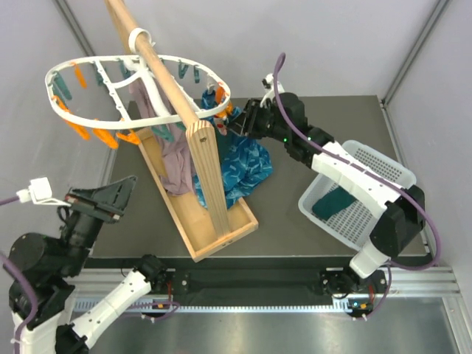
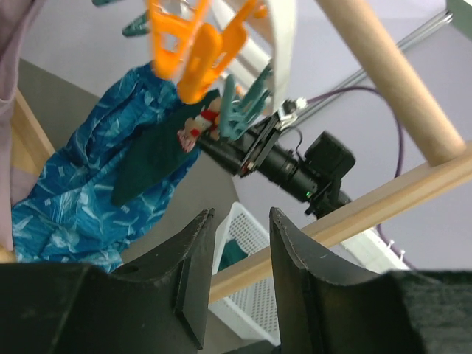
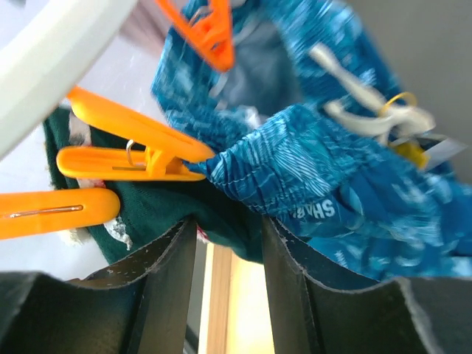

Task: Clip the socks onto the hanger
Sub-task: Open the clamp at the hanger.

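Soft dark green sock | right fingers open near it | smooth orange pegs beside | crinkly blue cloth crowding | left fingers open

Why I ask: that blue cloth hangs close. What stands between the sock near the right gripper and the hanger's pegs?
The blue cloth does: a fold of it presses against the tip of the orange peg, right beside the sock near the open jaws of the right gripper.

two socks, one hanger, one basket
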You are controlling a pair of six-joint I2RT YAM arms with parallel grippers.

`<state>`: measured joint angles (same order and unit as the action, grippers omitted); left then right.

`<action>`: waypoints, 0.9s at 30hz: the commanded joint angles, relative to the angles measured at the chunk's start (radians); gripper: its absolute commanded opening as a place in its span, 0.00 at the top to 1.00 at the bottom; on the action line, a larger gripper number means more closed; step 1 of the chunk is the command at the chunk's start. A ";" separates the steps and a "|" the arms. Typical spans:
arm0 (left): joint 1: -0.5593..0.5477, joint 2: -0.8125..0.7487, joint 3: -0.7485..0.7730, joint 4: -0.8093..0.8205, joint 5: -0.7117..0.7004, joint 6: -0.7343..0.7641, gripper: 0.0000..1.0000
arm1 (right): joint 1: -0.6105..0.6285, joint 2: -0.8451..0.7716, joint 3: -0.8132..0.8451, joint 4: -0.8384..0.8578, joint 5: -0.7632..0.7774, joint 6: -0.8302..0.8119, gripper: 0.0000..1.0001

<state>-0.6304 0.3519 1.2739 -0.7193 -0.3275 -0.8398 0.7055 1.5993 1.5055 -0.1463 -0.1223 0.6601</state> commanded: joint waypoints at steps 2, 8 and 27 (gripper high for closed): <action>0.000 0.080 -0.019 0.061 0.106 -0.019 0.60 | -0.075 0.042 0.160 -0.033 -0.080 -0.059 0.59; -0.002 0.088 -0.054 0.156 0.114 -0.053 0.60 | -0.092 0.070 0.237 -0.179 -0.120 -0.100 0.58; -0.002 0.033 -0.108 0.162 0.015 -0.050 0.62 | 0.009 -0.315 -0.085 -0.172 -0.089 -0.235 0.31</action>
<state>-0.6308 0.4030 1.1675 -0.5972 -0.2771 -0.8883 0.6449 1.3418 1.4559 -0.3969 -0.1879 0.4778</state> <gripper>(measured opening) 0.389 0.696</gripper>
